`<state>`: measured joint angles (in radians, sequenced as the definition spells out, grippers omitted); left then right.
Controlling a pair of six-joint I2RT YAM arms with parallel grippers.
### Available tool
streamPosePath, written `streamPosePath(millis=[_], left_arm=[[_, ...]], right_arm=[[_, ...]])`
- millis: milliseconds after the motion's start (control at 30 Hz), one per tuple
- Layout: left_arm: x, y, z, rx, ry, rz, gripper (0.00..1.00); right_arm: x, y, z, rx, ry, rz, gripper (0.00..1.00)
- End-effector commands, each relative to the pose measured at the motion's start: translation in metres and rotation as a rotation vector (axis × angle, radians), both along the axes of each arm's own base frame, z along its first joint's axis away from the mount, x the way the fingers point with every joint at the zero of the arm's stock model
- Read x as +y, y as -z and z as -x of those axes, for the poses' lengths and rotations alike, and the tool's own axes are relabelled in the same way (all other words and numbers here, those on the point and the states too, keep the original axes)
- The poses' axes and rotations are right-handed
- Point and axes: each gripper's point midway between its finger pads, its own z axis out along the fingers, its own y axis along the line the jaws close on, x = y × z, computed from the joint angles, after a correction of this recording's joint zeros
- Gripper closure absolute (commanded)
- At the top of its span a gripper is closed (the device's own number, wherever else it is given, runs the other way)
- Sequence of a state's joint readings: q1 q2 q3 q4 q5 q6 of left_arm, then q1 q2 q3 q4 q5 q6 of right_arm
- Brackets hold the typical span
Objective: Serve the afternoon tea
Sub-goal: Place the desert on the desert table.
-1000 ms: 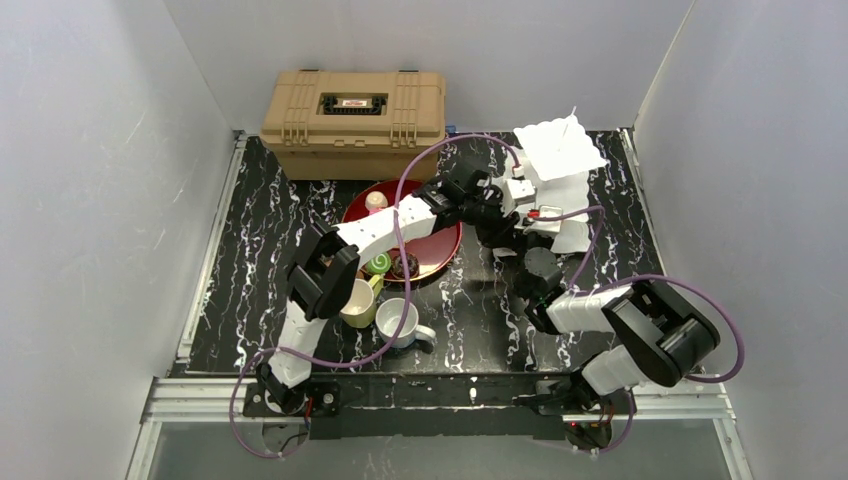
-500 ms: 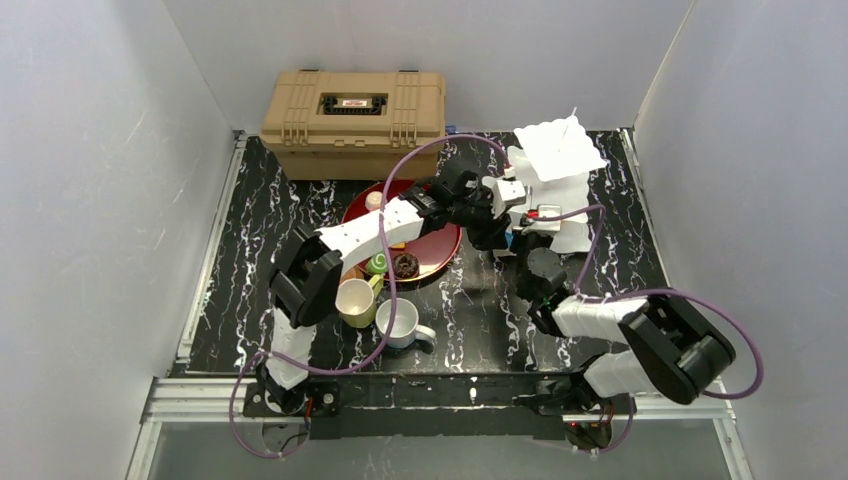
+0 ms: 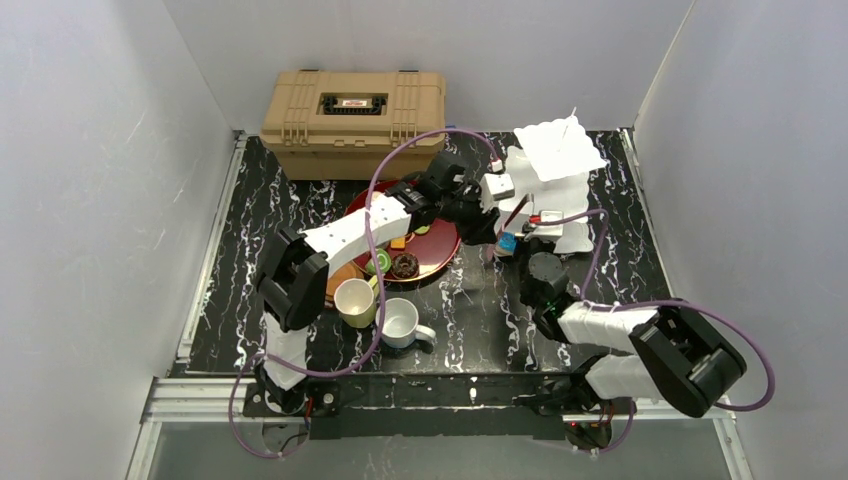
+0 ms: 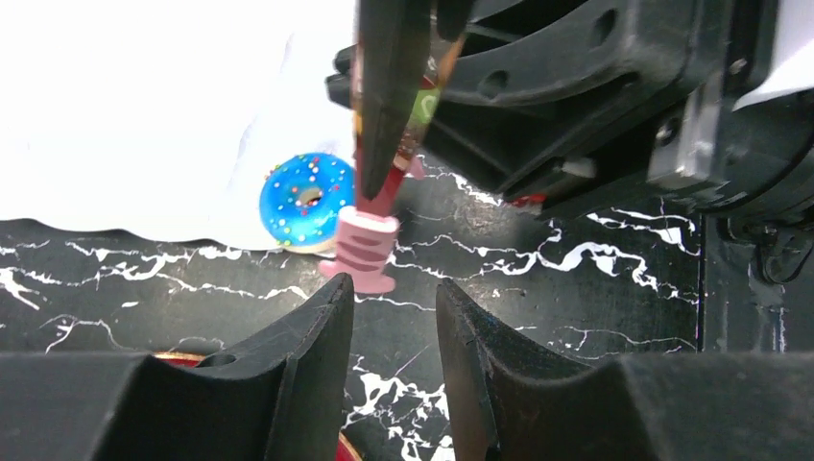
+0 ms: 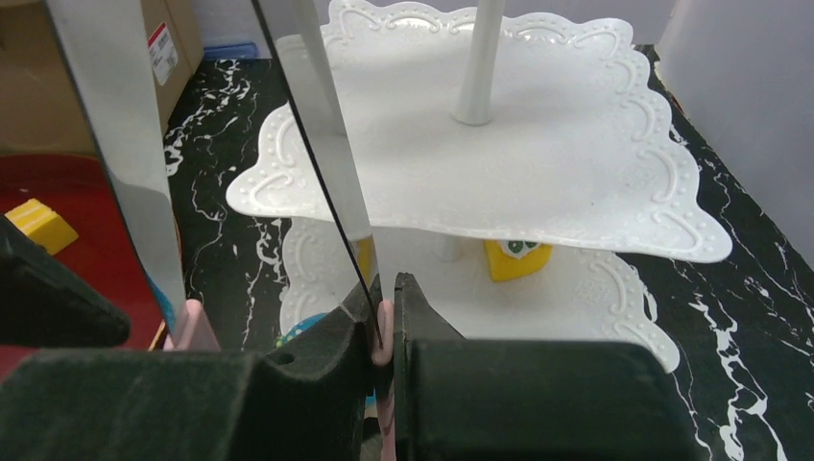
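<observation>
Mugs stand farthest from the white tiered stand point(image 5: 576, 144), off to its left: the pale yellow mug point(image 3: 353, 300) and the white mug point(image 3: 400, 320), touching or nearly so. Closer to the stand lies the red plate point(image 3: 432, 247), with a green swirl roll point(image 3: 378, 263) and a chocolate donut point(image 3: 405, 265) on the side facing away from the stand.

Just left of the stand's bottom tier hangs the left gripper point(image 4: 394, 298), its fingers parted by a modest gap with nothing between them. Ahead of it a blue donut point(image 4: 283, 211) lies at the rim of that bottom tier. Whether it rests on the tier or leans against it from the table, I cannot tell. The pink tip of the metal tongs point(image 4: 365, 245) hovers just beside the donut, low over the table. The right gripper point(image 5: 386, 298) is clamped tight on one blade of the tongs, tips pointing down. A yellow cake slice point(image 5: 518, 259) already sits on the lower tier under the top one.

Risks, as I judge them:
- **Crowding:** both arms share the small space at the stand's left edge, so the left fingers could knock the tongs.
- **Nudging:** the tongs' tip may push the donut off the rim instead of gripping it.
- **Snagging:** lifting the blades could catch the overhanging upper tier and tip the stand.
</observation>
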<state>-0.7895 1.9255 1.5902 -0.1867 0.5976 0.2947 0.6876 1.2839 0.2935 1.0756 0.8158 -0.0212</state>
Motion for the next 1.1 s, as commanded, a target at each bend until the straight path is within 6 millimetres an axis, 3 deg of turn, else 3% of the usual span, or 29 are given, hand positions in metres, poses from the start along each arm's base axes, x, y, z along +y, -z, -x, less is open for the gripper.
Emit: streamPosePath(millis=[0, 67, 167, 533, 767, 933, 1067], left_arm=[[0.018, -0.036, 0.005, -0.032, -0.014, 0.027, 0.64], [0.023, -0.039, 0.006, -0.030, -0.015, 0.025, 0.64], [0.032, -0.041, 0.008, -0.022, -0.021, 0.017, 0.65], [0.066, -0.058, 0.016, -0.018, -0.055, 0.018, 0.66], [0.095, -0.067, 0.034, -0.009, -0.048, -0.012, 0.66], [0.112, -0.070, 0.041, -0.007, -0.057, -0.022, 0.66], [0.119, -0.078, 0.051, -0.003, -0.041, -0.018, 0.64]], right_arm=[[0.001, -0.018, 0.006, -0.042, -0.020, -0.101, 0.99], [0.000, -0.021, 0.008, -0.043, -0.022, -0.099, 0.99], [-0.017, -0.023, 0.008, -0.043, 0.082, -0.066, 0.99], [-0.029, -0.014, 0.006, -0.038, 0.159, -0.019, 0.99], [-0.041, -0.014, 0.005, -0.056, 0.250, -0.004, 0.99], [-0.038, -0.014, 0.002, -0.055, 0.245, 0.009, 0.99], [-0.031, -0.025, 0.002, -0.082, 0.196, -0.004, 0.99]])
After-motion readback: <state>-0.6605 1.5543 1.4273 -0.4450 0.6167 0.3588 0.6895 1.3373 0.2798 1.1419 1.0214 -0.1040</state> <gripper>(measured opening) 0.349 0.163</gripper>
